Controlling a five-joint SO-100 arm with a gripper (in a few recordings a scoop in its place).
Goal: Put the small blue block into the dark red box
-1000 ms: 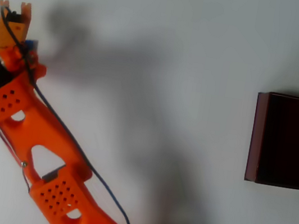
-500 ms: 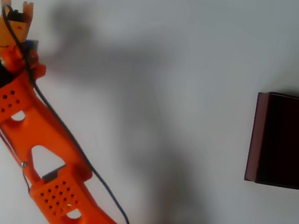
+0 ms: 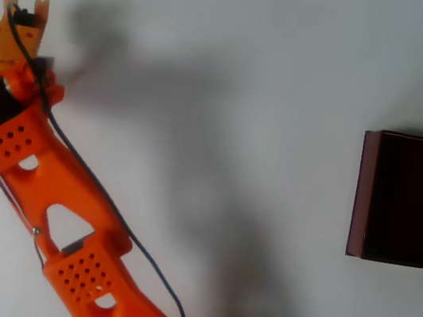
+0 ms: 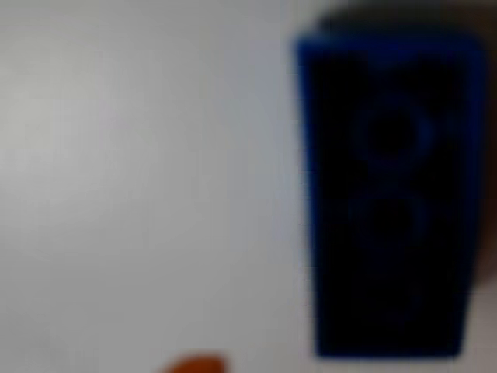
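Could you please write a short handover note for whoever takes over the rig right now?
Gripper: at the far left of the table in the overhead view, down over the block; whether it is open or shut cannot be told.
Block: looms large and blurred at the right of the wrist view; in the overhead view just a blue sliver beside the gripper. A grasp cannot be confirmed.
Box: at the right edge of the overhead view, far from the arm; its inside looks dark.
Done: arm brought to the block.
Left: secure the grasp, carry the block right across the table, drop it in the box.

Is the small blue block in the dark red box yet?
Not yet. The dark red box looks empty; the small blue block lies on the white table.
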